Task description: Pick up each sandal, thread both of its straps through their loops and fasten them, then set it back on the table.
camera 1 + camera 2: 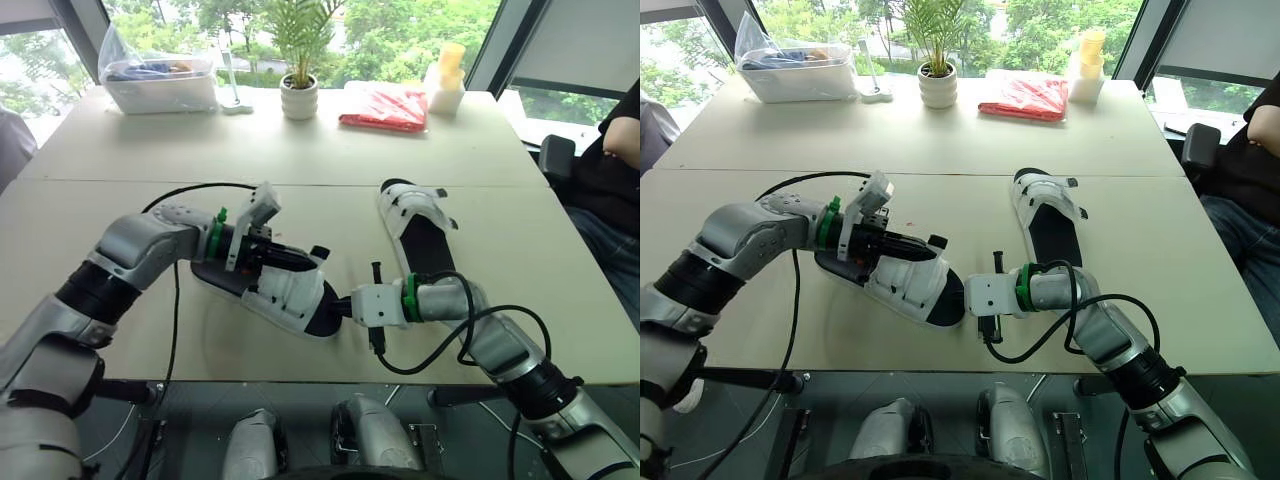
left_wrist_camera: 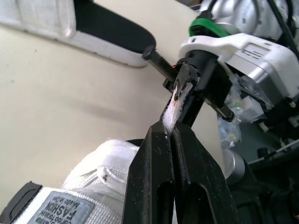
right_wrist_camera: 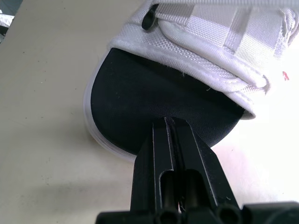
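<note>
Two white sandals with black footbeds lie on the beige table (image 1: 120, 230). The near sandal (image 1: 292, 296) lies at an angle between my arms. My left gripper (image 1: 300, 262) reaches over its upper and is shut on the tip of a strap (image 2: 174, 108). My right gripper (image 1: 340, 308) meets the sandal's toe; its fingers (image 3: 169, 144) are shut, with their tips resting on the black footbed (image 3: 135, 102). The second sandal (image 1: 420, 225) lies apart, farther back on the right, with its straps across the upper.
A potted plant (image 1: 298, 97), a clear plastic box (image 1: 160, 85), a red packet (image 1: 385, 108) and a pale bottle (image 1: 447, 82) line the far edge. A person (image 1: 612, 160) sits at the right. Black cables (image 1: 200, 187) trail from both arms.
</note>
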Controlling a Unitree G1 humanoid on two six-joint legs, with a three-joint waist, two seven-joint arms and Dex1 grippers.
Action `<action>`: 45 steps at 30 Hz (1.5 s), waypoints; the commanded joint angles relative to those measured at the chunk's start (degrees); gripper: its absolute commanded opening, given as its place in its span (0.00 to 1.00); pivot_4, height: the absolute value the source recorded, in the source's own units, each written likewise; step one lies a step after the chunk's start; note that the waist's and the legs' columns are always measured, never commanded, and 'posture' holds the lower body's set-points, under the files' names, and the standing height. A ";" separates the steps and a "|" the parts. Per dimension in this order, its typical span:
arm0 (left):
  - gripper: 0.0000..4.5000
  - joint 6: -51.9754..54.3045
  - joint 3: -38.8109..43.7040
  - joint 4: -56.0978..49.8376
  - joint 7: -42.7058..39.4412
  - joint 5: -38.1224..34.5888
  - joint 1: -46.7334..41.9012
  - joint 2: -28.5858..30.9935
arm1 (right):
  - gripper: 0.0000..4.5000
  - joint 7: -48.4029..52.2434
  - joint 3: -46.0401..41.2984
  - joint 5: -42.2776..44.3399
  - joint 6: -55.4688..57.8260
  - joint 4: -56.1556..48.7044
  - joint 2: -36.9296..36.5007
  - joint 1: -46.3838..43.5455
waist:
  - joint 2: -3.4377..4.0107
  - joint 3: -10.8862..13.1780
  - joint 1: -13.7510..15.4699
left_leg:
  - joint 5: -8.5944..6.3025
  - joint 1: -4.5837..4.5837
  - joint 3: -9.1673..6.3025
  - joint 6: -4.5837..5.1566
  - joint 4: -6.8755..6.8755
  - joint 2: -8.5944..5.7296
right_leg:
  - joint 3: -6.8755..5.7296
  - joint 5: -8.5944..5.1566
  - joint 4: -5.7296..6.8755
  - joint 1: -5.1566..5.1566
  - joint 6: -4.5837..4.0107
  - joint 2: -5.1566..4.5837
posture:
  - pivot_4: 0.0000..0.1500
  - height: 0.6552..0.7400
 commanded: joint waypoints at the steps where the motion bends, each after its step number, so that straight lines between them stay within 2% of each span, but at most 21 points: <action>1: 0.01 2.46 5.27 1.79 2.04 3.61 -2.25 -2.08 | 0.00 2.12 4.89 -3.87 2.08 5.61 -1.28 2.82 | 0.00 0.00 -0.03 | 0.00 0.03 0.00 0.00 0.00 0.00 | 0.01 0.03 0.00 0.02 -0.06 0.00 | 1.00 0.81; 4: 0.01 5.40 6.59 4.05 4.08 6.73 -3.23 -5.31 | 0.00 1.90 4.79 -3.87 2.36 5.39 -1.07 2.98 | -0.01 0.00 0.08 | 0.00 0.09 0.00 0.00 0.00 0.00 | 0.01 0.03 0.00 0.08 -0.06 -0.01 | 1.00 0.81; 6: 0.01 12.20 6.27 5.76 5.68 7.71 -4.77 -6.84 | 0.00 1.85 4.75 -3.90 2.47 5.32 -0.95 2.96 | -0.02 0.00 0.18 | 0.00 0.11 0.00 0.00 0.00 0.00 | 0.01 0.04 0.00 0.11 -0.06 -0.03 | 1.00 0.81; 12: 0.01 22.07 8.44 7.03 7.34 9.43 -7.33 -10.48 | 0.00 2.11 4.65 -4.09 2.60 5.34 -0.73 2.48 | -0.03 -0.01 0.25 | -0.01 0.28 -0.01 0.00 -0.02 -0.02 | 0.02 0.03 0.00 0.25 -0.04 -0.05 | 1.00 0.81; 15: 0.19 26.07 9.36 7.60 7.89 10.33 -8.12 -11.26 | 0.00 1.96 4.71 -4.15 2.68 5.41 -0.54 2.45 | -0.03 -0.01 0.20 | -0.01 0.28 -0.01 0.00 -0.03 -0.02 | 0.03 0.03 0.00 0.25 -0.06 -0.06 | 1.00 0.81; 20: 0.74 26.69 9.94 7.64 7.34 12.99 -8.75 -11.04 | 0.00 2.01 4.55 -4.12 2.86 5.18 -0.65 2.38 | -0.01 -0.01 -0.11 | 0.00 0.29 0.00 -0.02 -0.11 -0.02 | 0.03 0.03 0.00 0.23 -0.07 -0.06 | 1.00 0.81; 21: 0.82 24.49 10.91 8.01 6.91 13.59 -9.00 -10.98 | 0.00 2.05 4.50 -4.08 2.87 5.07 -0.74 2.42 | -0.01 -0.01 -0.12 | 0.00 0.29 -0.01 -0.02 -0.11 -0.02 | 0.03 0.03 0.00 0.23 -0.07 -0.06 | 1.00 0.81; 23: 0.82 19.81 13.30 8.54 5.62 14.20 -9.24 -11.06 | 0.00 2.09 4.46 -4.04 2.90 4.90 -0.85 2.48 | -0.02 0.00 -0.13 | 0.00 0.29 0.00 -0.02 -0.11 -0.02 | 0.04 0.03 0.00 0.23 -0.07 -0.06 | 1.00 0.81; 27: 0.82 1.25 19.36 5.56 -3.45 14.69 -7.15 -10.35 | 0.00 2.11 4.38 -3.93 3.10 4.78 -0.86 2.56 | 0.00 0.02 -0.17 | -0.01 0.27 0.00 -0.03 -0.12 -0.01 | 0.03 0.03 0.00 0.20 -0.08 -0.09 | 1.00 0.81; 29: 0.82 -7.98 19.75 3.88 -7.32 16.95 -5.30 -10.13 | 0.00 2.06 4.35 -3.91 3.14 4.78 -0.87 2.64 | 0.00 0.01 -0.17 | -0.01 0.27 0.00 -0.03 -0.13 -0.01 | 0.03 0.03 0.00 0.19 -0.09 -0.09 | 1.00 0.81; 31: 0.82 -12.03 18.89 0.01 -13.80 16.83 -2.53 -8.81 | 0.00 1.96 4.28 -3.89 3.18 4.65 -0.97 2.93 | 0.06 -0.01 -0.24 | -0.01 0.28 0.00 -0.03 -0.13 -0.01 | 0.03 0.03 0.00 0.20 -0.09 -0.10 | 1.00 0.81; 32: 0.71 -12.08 17.24 -2.00 -17.45 16.94 -1.13 -7.33 | 0.00 1.90 4.22 -3.88 3.23 4.60 -1.04 3.08 | 0.09 0.00 -0.26 | -0.01 0.28 0.01 -0.03 -0.13 -0.01 | 0.03 0.03 0.00 0.20 -0.09 -0.10 | 1.00 0.81; 33: 0.65 -13.56 15.61 -3.60 -20.57 17.89 0.38 -6.08 | 0.00 1.85 4.20 -3.91 3.19 4.58 -1.11 3.20 | 0.09 0.00 -0.21 | -0.01 0.28 0.02 -0.03 -0.14 -0.01 | 0.03 0.03 0.00 0.20 -0.09 -0.10 | 1.00 0.81; 36: 0.35 -22.15 11.90 -3.02 -24.39 24.18 2.87 -4.70 | 0.00 1.84 4.13 -3.94 3.13 4.74 -1.13 3.12 | 0.10 0.00 -0.12 | -0.01 0.28 0.02 -0.03 -0.15 -0.03 | 0.03 0.03 -0.01 0.20 -0.09 -0.10 | 1.00 0.81; 39: 0.00 -28.24 7.99 0.27 -28.46 29.93 3.71 -3.81 | 0.00 1.86 4.07 -4.03 3.18 4.78 -1.12 3.05 | 0.06 0.00 -0.03 | -0.02 0.26 0.02 -0.02 -0.15 -0.03 | 0.03 0.03 -0.02 0.20 -0.09 -0.10 | 1.00 0.81; 41: 0.00 -32.05 5.64 3.78 -30.46 33.22 2.72 -4.75 | 0.00 1.94 4.11 -4.07 3.24 4.77 -1.12 2.95 | 0.07 0.00 -0.04 | -0.03 0.26 0.02 0.00 -0.15 -0.03 | 0.03 0.03 -0.03 0.19 -0.09 -0.09 | 1.00 0.81; 45: 0.00 -38.29 2.86 11.69 -26.58 41.47 -0.13 -8.40 | 0.00 1.99 4.22 -4.12 3.30 4.72 -1.03 2.89 | 0.03 -0.02 0.11 | -0.11 0.25 0.02 0.16 -0.15 -0.03 | 0.02 0.03 -0.04 0.19 -0.09 -0.09 | 1.00 0.81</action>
